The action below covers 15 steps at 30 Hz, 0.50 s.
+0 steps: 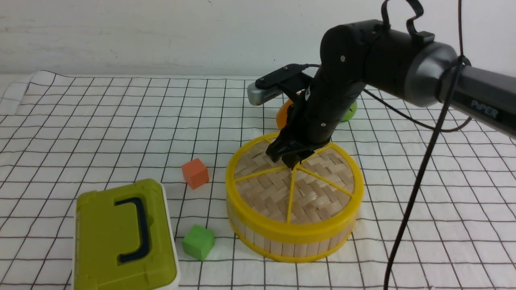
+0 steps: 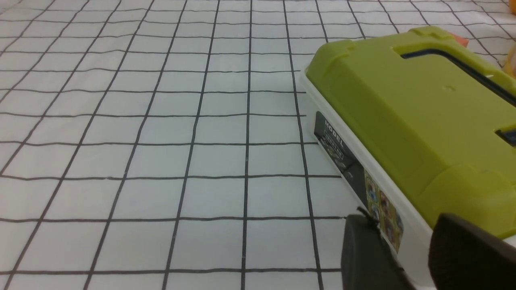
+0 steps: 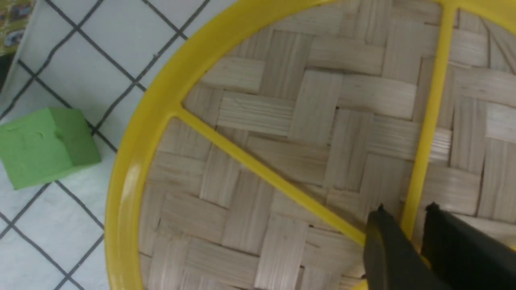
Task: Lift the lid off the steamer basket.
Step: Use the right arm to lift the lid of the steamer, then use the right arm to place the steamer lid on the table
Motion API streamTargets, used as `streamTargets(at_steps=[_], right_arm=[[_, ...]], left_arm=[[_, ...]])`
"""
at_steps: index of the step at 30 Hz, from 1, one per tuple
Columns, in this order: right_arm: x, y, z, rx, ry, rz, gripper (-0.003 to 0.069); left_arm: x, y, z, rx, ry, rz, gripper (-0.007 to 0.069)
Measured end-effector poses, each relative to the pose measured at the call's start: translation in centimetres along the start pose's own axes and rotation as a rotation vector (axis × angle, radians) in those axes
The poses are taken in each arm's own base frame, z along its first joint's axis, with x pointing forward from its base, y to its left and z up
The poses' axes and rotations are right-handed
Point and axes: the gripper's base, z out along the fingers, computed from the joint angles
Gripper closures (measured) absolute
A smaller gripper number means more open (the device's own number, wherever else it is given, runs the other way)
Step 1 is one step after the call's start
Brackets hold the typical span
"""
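Observation:
The lid (image 1: 282, 193), a woven tan bamboo disc with a yellow rim and spokes, sits on the steamer basket (image 1: 282, 247) at centre right of the cloth. My right gripper (image 1: 292, 161) points down onto the lid's centre, and its jaws are nearly closed on the yellow knob where the spokes meet. In the right wrist view the gripper (image 3: 405, 209) stands over the lid (image 3: 282, 121) with yellow plastic showing between the fingers. My left gripper (image 2: 399, 229) shows only in its wrist view, jaws apart and empty, low beside the olive-green box (image 2: 423, 112).
The olive-green box (image 1: 121, 233) with a dark handle sits at front left. An orange cube (image 1: 195, 172) and a green cube (image 1: 198, 241) lie just left of the basket. An orange ball (image 1: 284, 114) and a green ball (image 1: 350, 112) lie behind the right arm.

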Motion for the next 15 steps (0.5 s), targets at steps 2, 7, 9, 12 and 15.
streamTargets(at_steps=[2, 7, 9, 12, 15], right_arm=[[0.0, 0.0, -0.4, 0.0, 0.0, -0.001, 0.0554], [0.1, 0.4, -5.0, 0.027, -0.048, -0.025, 0.0554], [0.4, 0.7, -9.5, 0.073, -0.109, -0.052, 0.0554], [1.4, 0.4, -13.9, 0.145, -0.14, -0.069, 0.0554], [2.7, -1.1, -16.7, 0.203, -0.134, -0.008, 0.0554]], left_arm=[[0.0, 0.0, 0.0, 0.0, 0.0, 0.0, 0.0386], [0.0, 0.0, 0.0, 0.0, 0.0, 0.0, 0.0386], [0.0, 0.0, 0.0, 0.0, 0.0, 0.0, 0.0386], [0.0, 0.0, 0.0, 0.0, 0.0, 0.0, 0.0386], [0.0, 0.0, 0.0, 0.0, 0.0, 0.0, 0.0386]])
